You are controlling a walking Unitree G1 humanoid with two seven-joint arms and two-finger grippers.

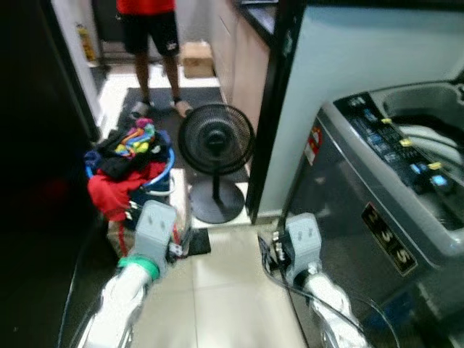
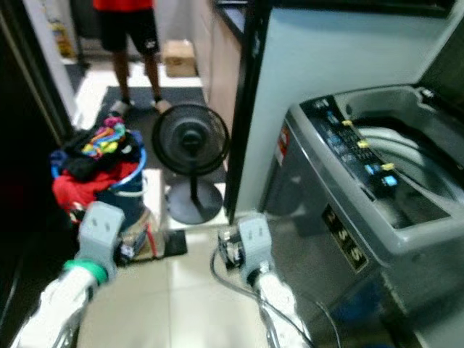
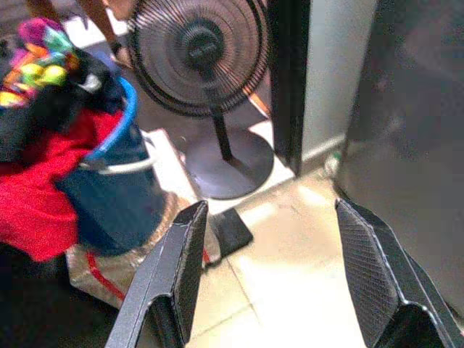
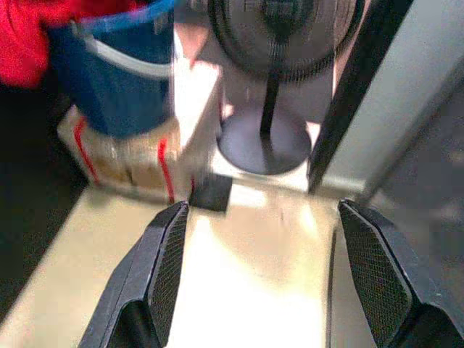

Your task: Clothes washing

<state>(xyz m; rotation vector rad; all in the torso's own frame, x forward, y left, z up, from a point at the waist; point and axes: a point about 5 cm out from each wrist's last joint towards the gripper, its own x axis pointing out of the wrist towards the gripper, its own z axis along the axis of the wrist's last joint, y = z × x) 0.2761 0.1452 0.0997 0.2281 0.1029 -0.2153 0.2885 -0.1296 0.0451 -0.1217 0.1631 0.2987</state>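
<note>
Ahead of both sets of jaws and off to the right-hand side stands the washing machine (image 1: 406, 217), a grey top-loader with its lid up and its tub open; a black control panel (image 1: 395, 141) with blue and yellow buttons runs along its near rim.

Beyond the jaws, a black pedestal fan (image 1: 216, 141) stands on the tiled floor (image 1: 225, 290), its round base beside a black door frame (image 1: 272, 109).

Ahead of the left jaws and to their outer side sits the blue bucket (image 3: 116, 181), raised on a wrapped box (image 4: 130, 163) with red bands. The bucket is heaped with clothes (image 1: 127, 163): a red garment hangs over its rim, dark pieces lie above it, and a multicoloured item sits on top. A small dark mat (image 3: 230, 230) lies on the floor just beside the box.

Far beyond the fan, a person (image 1: 148, 32) in a red top and dark shorts stands on a dark rug, with a cardboard box (image 1: 197, 58) near the feet.

Left gripper (image 3: 279, 279): jaws spread wide, holding nothing, above bare floor, well apart from the bucket.

Right gripper (image 4: 264, 279): jaws spread wide, holding nothing, above bare floor, near the front of the washing machine. A black cable (image 1: 290, 286) loops off the right wrist.
</note>
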